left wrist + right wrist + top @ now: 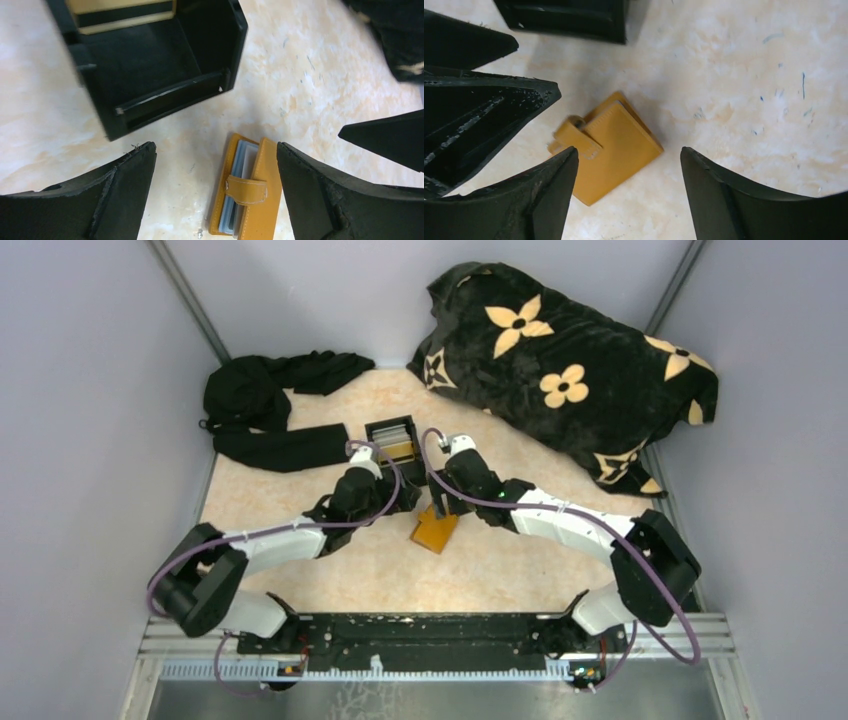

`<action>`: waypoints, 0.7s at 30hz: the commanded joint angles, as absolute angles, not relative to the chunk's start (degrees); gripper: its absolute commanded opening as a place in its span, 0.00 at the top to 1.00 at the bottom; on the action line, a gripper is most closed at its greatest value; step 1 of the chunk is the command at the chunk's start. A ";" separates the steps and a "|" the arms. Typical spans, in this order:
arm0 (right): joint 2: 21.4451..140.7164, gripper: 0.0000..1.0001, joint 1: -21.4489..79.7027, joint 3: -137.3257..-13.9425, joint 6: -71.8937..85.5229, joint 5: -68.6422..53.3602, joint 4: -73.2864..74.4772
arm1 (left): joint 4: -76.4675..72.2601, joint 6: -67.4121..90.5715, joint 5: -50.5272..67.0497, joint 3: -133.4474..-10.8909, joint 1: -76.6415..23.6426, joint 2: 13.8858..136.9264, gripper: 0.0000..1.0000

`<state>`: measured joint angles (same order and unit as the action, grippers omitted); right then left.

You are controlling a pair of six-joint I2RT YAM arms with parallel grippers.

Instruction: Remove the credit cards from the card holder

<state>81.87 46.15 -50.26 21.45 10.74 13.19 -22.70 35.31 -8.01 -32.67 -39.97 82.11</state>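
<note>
barely started on the card job, by the look of it

spotted the card holder (436,531) lying flat on the table (400,580), just this side of the black box (392,439) and right under both wrists. can make out the credit cards (239,187) as a grey-blue stack tucked between the orange flaps, with the strap tab (245,189) across the front. no sign of a single card out on the table, so calling it close to zero done. need to get the strap off, spread the flaps and slide every card out.

reading the left tool (215,150) as released, jaws wide and gripping nothing, hovering over the card holder. same for the right tool (629,150): spread wide, nothing pinched, card holder on the table below the gap.

hunted for brands or writing and got nothing legible on the card holder, the credit cards or the black box. only noticed cream flower shapes on the black blanket (570,370) at the back, no letters.
</note>
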 commanded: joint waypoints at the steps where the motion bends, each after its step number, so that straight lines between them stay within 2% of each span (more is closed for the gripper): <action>1: 84.31 0.23 48.42 -56.32 21.68 14.47 12.94 | -22.12 37.90 -18.29 -28.52 -39.64 74.00 0.07; 3: 86.64 0.26 48.52 -57.93 23.19 15.70 12.80 | -24.92 37.22 -19.95 -25.73 -39.64 70.54 0.17; 4: 87.59 0.32 48.56 -58.66 23.93 16.38 12.81 | -27.23 36.60 -20.32 -24.67 -39.64 69.22 0.22; 5: 88.33 0.42 48.52 -59.34 24.77 17.46 13.06 | -28.30 36.00 -20.31 -23.89 -39.64 68.99 0.28; 7: 89.01 0.65 48.37 -60.77 25.65 20.15 13.62 | -29.30 34.59 -18.36 -24.04 -39.64 69.45 0.54; 8: 88.84 0.72 47.93 -60.97 26.05 20.58 13.72 | -30.07 33.12 -15.96 -24.44 -39.64 70.13 0.66; 10: 87.91 0.88 46.18 -60.39 27.07 18.98 13.43 | -32.19 30.42 -9.13 -25.14 -39.64 72.12 0.95; 11: 87.27 0.93 44.60 -59.59 28.00 17.57 13.25 | -33.81 29.36 -5.55 -25.37 -39.64 73.40 1.00; 12: 86.58 1.00 42.39 -58.61 28.87 15.61 13.01 | -34.77 29.18 -1.84 -25.58 -39.64 74.86 1.00; 17: 82.43 1.00 39.82 -52.76 28.38 17.47 13.96 | -36.83 29.65 6.50 -25.81 -39.64 80.39 1.00; 21: 80.46 1.00 39.81 -46.80 30.13 15.44 12.13 | -44.13 31.35 13.22 -21.96 -39.76 82.00 1.00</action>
<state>83.96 39.13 -51.09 28.08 16.51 14.13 -35.07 31.03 3.60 -24.18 -39.75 80.99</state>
